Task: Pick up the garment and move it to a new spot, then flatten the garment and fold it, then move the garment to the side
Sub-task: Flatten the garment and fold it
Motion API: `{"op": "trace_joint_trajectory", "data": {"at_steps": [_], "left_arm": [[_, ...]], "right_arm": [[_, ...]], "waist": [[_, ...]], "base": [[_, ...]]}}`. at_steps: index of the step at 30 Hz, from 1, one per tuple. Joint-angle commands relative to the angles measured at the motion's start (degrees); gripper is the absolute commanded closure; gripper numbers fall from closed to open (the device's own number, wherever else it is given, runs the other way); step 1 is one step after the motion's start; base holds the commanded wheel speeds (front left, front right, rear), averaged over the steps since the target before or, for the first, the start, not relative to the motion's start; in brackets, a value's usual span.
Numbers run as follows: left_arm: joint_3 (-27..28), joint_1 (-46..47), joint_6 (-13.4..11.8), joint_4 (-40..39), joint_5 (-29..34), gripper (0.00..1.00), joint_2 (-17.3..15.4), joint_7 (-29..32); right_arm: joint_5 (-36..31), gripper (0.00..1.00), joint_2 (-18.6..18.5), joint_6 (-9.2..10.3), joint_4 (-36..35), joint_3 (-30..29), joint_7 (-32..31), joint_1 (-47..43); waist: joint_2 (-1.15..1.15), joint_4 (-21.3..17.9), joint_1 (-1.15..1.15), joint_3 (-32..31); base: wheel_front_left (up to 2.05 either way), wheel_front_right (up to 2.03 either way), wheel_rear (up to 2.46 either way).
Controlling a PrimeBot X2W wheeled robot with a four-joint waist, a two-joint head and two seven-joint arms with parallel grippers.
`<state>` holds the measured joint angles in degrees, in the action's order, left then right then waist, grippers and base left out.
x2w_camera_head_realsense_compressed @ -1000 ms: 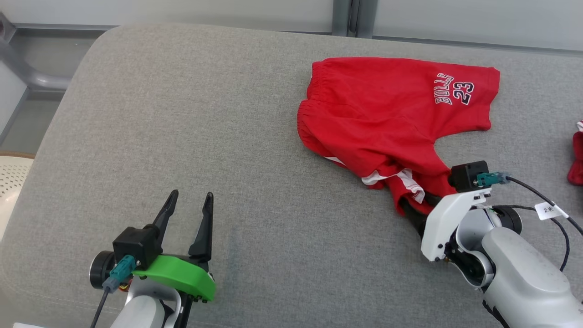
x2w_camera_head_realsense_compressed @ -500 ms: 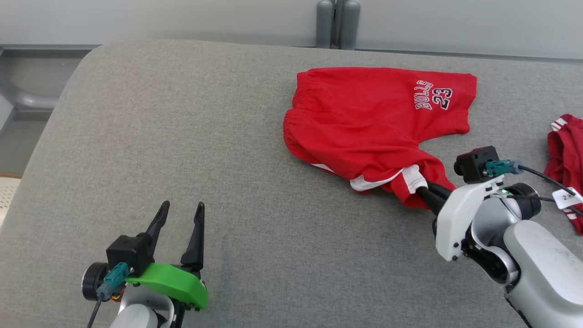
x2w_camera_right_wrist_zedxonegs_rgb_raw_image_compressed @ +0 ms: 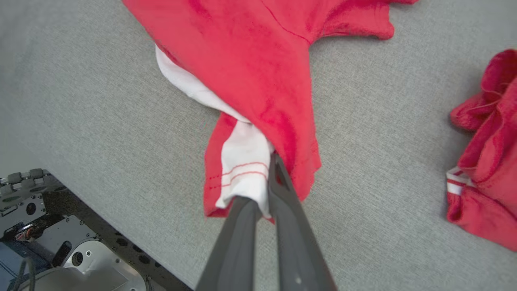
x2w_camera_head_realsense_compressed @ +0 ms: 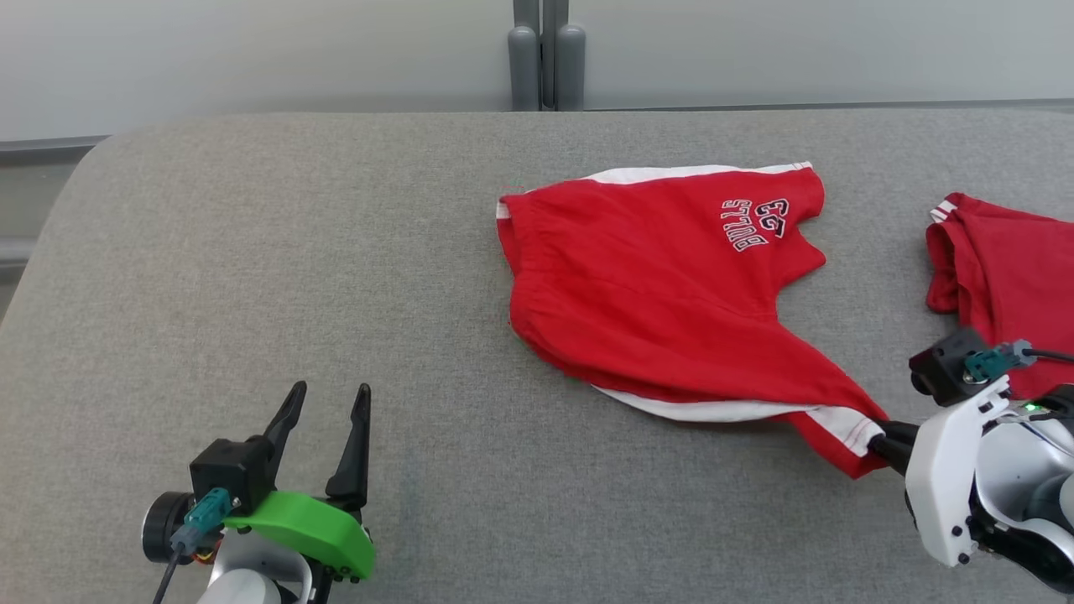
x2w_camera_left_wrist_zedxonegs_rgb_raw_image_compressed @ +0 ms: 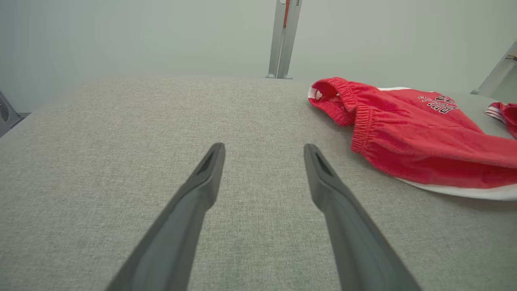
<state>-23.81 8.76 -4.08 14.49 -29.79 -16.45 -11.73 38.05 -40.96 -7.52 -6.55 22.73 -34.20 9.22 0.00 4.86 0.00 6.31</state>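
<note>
item: red shorts [x2w_camera_head_realsense_compressed: 671, 285], leg hem pinched in right gripper [x2w_camera_right_wrist_zedxonegs_rgb_raw_image_compressed: 267, 171]. left gripper [x2w_camera_head_realsense_compressed: 330, 393] spread, empty. handling: lift clear before carrying.

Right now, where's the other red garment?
In the head view the other red garment lies on the grey surface at the far right, right of the Bulls shorts and just beyond the right claw that grips them.

Grey fabric-covered table [x2w_camera_head_realsense_compressed: 336, 252], pale wall [x2w_camera_head_realsense_compressed: 252, 50] behind, grey upright post [x2w_camera_head_realsense_compressed: 545, 59] at centre.
</note>
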Motion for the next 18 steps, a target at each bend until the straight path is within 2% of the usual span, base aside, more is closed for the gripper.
{"op": "trace_joint_trajectory", "data": {"at_steps": [1,3,4,5,11,15,18], "left_arm": [[0.1,-0.3,-0.2,-0.2,-0.7,0.00,-0.6,0.3],[-0.1,0.0,-0.1,-0.3,-0.7,0.00,-0.7,0.7],[-0.2,0.1,-0.1,-0.3,-0.8,0.00,-0.8,0.9],[-0.4,0.3,-0.2,-0.4,-0.8,0.00,-1.0,1.3],[-0.5,-0.5,-0.6,-0.7,-0.8,0.00,-1.7,2.1],[-0.5,-1.1,-0.7,-1.0,-0.8,0.00,-2.1,2.7],[-1.1,-0.6,-0.1,-1.2,-1.0,0.00,-2.3,3.5]], "right_arm": [[-0.3,1.00,-0.2,0.06,1.0,0.1,0.6,-0.4],[-1.5,0.96,-0.9,0.08,3.2,0.9,1.3,0.1],[-1.6,0.65,-0.7,0.07,4.3,1.3,1.8,0.4],[-2.1,0.00,0.1,0.06,6.5,2.6,3.3,0.9],[-3.2,0.00,0.1,0.07,8.7,3.6,7.4,1.9],[-3.8,0.00,1.2,0.07,7.1,-3.0,10.5,0.9],[-5.2,0.00,4.1,0.07,4.6,-10.0,13.9,-0.4]], "waist": [[0.00,-0.6,0.00,0.0],[0.00,-0.8,0.00,0.0],[0.00,-0.8,0.00,0.0],[0.00,-1.0,0.00,-0.1],[0.00,-1.9,0.00,-0.6],[0.00,-3.2,0.00,-1.2],[0.00,-4.5,0.00,-1.3]], "base": [[0.00,0.00,0.00],[0.00,0.00,0.00],[0.00,0.00,0.00],[0.00,0.00,0.00],[0.00,0.00,0.00],[0.00,0.00,0.00],[0.00,0.00,0.00]]}}
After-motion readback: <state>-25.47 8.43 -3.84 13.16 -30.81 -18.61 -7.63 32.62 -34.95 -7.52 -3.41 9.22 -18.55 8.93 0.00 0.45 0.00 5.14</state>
